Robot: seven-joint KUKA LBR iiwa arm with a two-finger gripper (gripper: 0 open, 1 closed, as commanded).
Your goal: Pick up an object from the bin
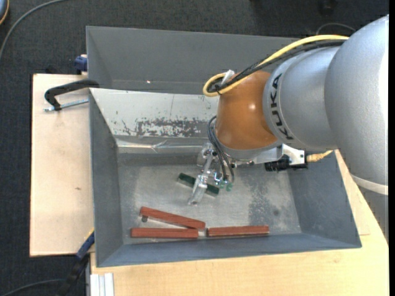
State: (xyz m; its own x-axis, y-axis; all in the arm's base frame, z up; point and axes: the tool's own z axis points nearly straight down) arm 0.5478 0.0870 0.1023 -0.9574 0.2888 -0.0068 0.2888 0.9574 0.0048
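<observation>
Pincer [207,185] hovers over a dark green piece [186,179]; its grip I cannot tell. Brown sticks [173,218] lie at six o'clock.

Reddish-brown strips [238,230] are pictured: two laid end to end, a slanted third [171,218] just above the left one [164,233].

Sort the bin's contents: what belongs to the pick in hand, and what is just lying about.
Job in hand:
- end effector
- small dark green piece under it, mid-bin

Lying about, by the near wall:
- tilted reddish-brown stick
- left flat stick
- right flat stick
</observation>
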